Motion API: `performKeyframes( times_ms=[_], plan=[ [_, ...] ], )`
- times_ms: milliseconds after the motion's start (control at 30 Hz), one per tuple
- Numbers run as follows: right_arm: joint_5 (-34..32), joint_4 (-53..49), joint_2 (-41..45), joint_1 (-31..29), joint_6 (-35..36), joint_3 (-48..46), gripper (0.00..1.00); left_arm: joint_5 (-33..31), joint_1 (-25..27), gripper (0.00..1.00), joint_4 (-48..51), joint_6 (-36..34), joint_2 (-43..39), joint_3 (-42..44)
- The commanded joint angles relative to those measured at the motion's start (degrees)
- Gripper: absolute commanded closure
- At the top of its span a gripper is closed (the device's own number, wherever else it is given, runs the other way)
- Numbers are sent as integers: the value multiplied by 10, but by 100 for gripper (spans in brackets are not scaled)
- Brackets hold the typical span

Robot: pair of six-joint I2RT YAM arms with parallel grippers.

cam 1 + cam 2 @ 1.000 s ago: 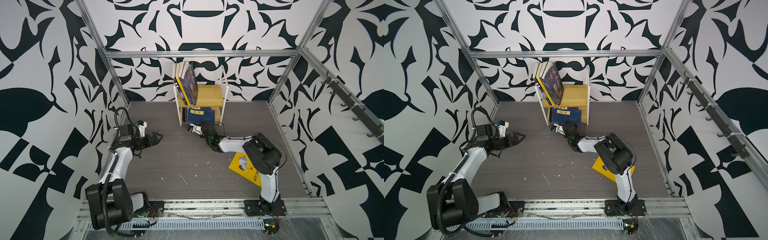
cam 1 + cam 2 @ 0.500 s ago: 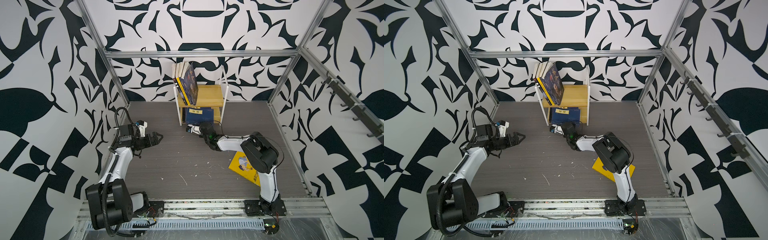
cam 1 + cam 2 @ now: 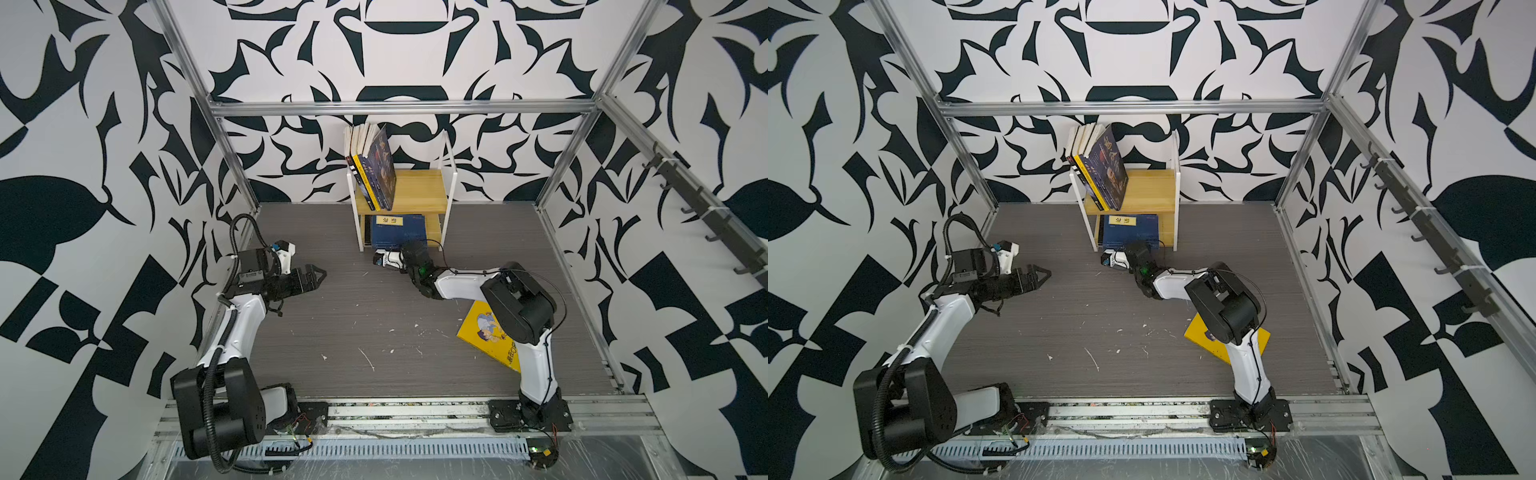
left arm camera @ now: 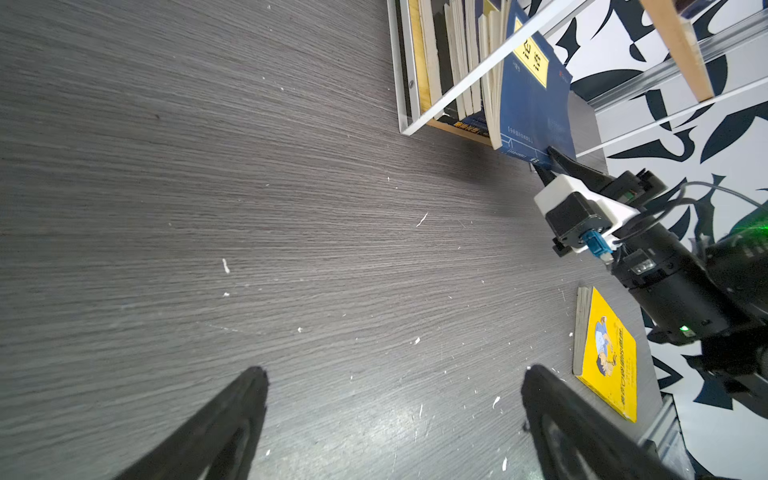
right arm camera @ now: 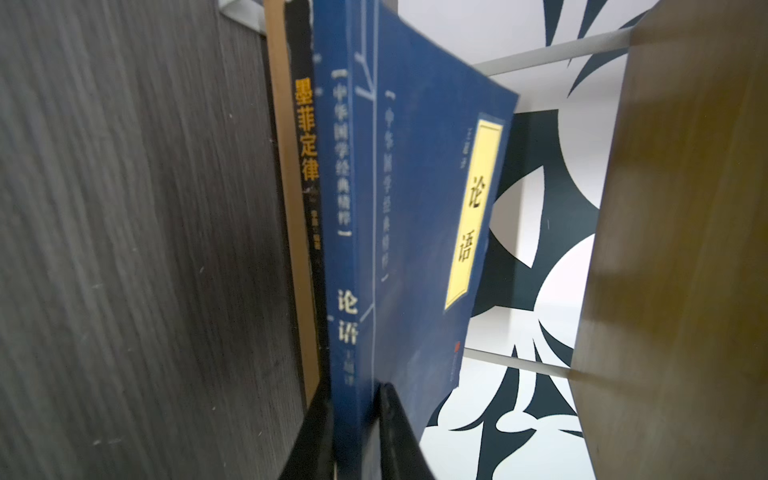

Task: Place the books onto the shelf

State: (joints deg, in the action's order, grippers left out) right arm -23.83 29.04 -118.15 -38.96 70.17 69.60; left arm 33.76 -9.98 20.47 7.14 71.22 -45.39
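The shelf (image 3: 449,187) (image 3: 1177,183) stands at the back wall. Several books (image 3: 374,166) (image 3: 1100,166) lean on its upper board. A navy book with a yellow label (image 3: 397,232) (image 3: 1127,232) (image 5: 415,208) leans in the lower tier next to a black book (image 5: 305,145). My right gripper (image 3: 410,248) (image 3: 1139,249) (image 4: 550,160) (image 5: 353,399) is at the tier's front, shut on the navy book's spine edge. A yellow cartoon book (image 3: 488,336) (image 3: 1200,336) (image 4: 609,357) lies on the floor under my right arm. My left gripper (image 3: 318,276) (image 3: 1044,275) (image 4: 392,374) hangs open and empty, left of the shelf.
The floor is dark wood-grain (image 3: 374,324) with small white scraps. Aluminium posts (image 3: 232,166) and patterned walls close it in. A rail (image 3: 374,409) runs along the front. The shelf's upper board (image 3: 424,191) is bare to the right of the leaning books.
My right gripper has crept slightly toward the shelf with the navy book. The left arm has not moved.
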Motion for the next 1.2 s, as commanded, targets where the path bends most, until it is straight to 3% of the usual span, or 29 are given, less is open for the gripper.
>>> performKeyframes(
  times_ms=[0, 100, 233, 600, 1167],
  plan=[
    [17, -12, 1, 4, 5, 19, 78, 0, 1, 1, 8, -10, -2, 6],
    [24, -39, 5, 5, 3, 25, 64, -2, 1, 1, 8, -9, 0, 6],
    [40, -115, 18, 5, -16, 45, 57, -3, -3, 1, 9, -9, 0, 5],
    [67, -289, 16, 17, -72, 141, 55, -3, -6, 0, 9, -10, 4, 6],
    [90, -375, -67, 32, -89, 286, 55, -1, -7, 0, 6, -10, 4, 11]
  ],
)
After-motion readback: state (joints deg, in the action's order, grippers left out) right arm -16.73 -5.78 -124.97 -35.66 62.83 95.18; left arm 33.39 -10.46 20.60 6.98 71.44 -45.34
